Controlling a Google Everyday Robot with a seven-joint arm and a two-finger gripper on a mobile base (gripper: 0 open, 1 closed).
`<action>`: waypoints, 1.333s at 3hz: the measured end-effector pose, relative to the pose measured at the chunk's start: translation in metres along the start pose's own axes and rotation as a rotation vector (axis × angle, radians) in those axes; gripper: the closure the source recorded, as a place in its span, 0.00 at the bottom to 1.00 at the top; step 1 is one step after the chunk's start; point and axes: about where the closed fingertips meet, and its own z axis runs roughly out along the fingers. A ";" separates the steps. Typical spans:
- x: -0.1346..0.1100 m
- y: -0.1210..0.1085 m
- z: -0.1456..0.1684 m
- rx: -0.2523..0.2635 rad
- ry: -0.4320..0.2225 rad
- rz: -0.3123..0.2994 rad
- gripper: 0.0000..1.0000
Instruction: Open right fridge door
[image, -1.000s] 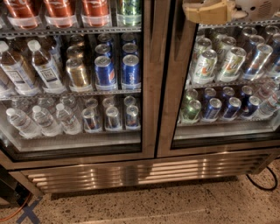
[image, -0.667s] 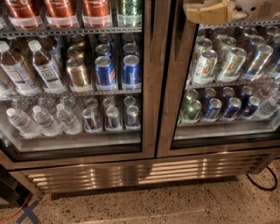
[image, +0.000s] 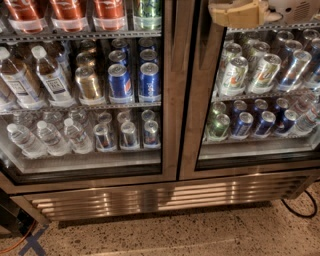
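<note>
**Right fridge door shut, gripper idle at its top corner**

Right fridge door (image: 252, 95) stands closed. Its glass pane and wide steel frame spread out below my gripper (image: 237, 12) and off to the gripper's right. My gripper hangs at the very top of the view, in front of the upper part of that door, close to the upright frame member where the two doors meet. Whether it touches the steel or floats just off it, I cannot tell, and I cannot tell whether it is open or closed either.

Compared with the last second, nothing has changed. The gripper sits in the same spot and the door's inner edge lies just as tight against the left door (image: 85, 90). The rows of cans (image: 250, 72) behind the glass, below the gripper, look the same too. I judge from this that the pull has not begun and the task is still at its approach or grasp stage.

Down and to the gripper's left, the seam between the doors shows no gap. I see the recessed handle in the door's steel frame from here, so I judge that the next move depends on getting purchase on that inner edge. Far below the gripper, the vent grille (image: 165, 197) and speckled floor (image: 200, 235) lie in the door's swing path. A black cable (image: 300, 210) loops on the floor at the lower right.
</note>
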 end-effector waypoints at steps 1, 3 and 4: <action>-0.003 -0.002 -0.001 0.011 -0.001 0.009 1.00; -0.002 -0.001 0.000 0.018 0.005 0.018 1.00; -0.001 -0.002 0.000 0.018 0.005 0.018 1.00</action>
